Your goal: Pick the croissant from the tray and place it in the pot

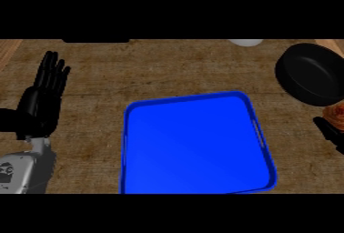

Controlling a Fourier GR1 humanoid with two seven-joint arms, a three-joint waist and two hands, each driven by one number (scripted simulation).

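We have the croissant (334, 113) off the blue tray (128, 150), our right hand (331, 132) curled around it (mostly cropped); the pot (310, 75) awaits. Our left hand (42, 98) rests spread.

A single head-height camera looks steeply down on the wooden counter (168, 77), close in. The blue tray (134, 150) fills the centre; the black pot (310, 75) is cropped at two o'clock, the left hand (42, 98) stands at nine. The right edge cuts off what may be the right hand (331, 133).
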